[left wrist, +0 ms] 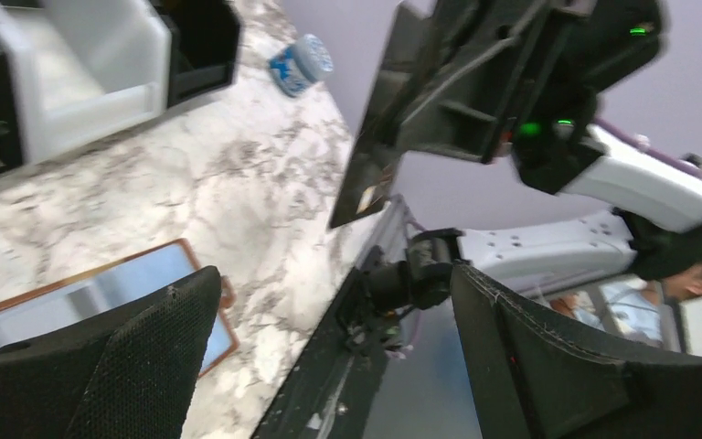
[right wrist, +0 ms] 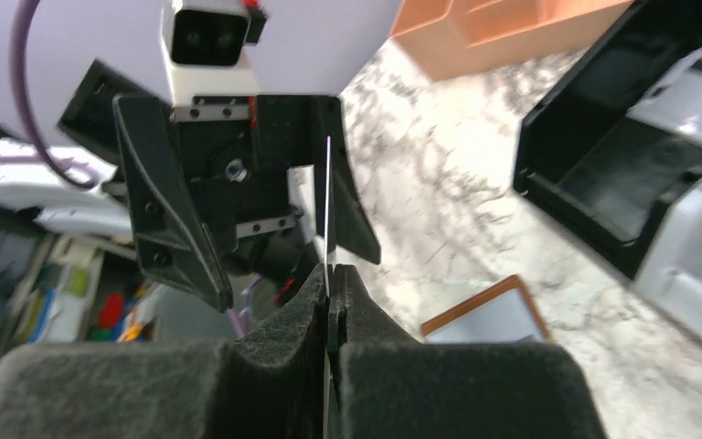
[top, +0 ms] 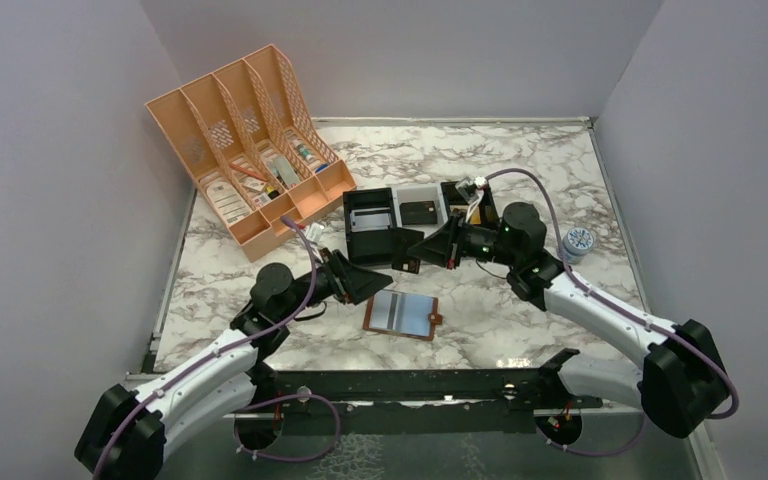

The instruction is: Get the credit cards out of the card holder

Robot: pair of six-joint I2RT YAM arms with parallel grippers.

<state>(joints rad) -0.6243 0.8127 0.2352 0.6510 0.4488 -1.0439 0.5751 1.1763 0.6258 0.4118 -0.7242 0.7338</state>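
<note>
The card holder [top: 400,315] lies spread open and flat on the marble counter [top: 520,310], close to the near edge between the two arms, its pale blue-grey inner faces up. Just above it and to its left hangs the left gripper [top: 365,282], its fingers [left wrist: 146,366] wide apart with nothing between them. Facing it from the right, a little farther in, the right gripper [right wrist: 329,274] is pinched tight on a credit card [right wrist: 327,201] – seen edge-on as a thin pale line standing up from the fingertips, clear of the counter. Behind both sit the black-and-white trays [top: 397,222], and off to the right a small blue-and-white round container [top: 579,242]. Farthest back on the left stands an orange file organiser [top: 245,150].
</note>
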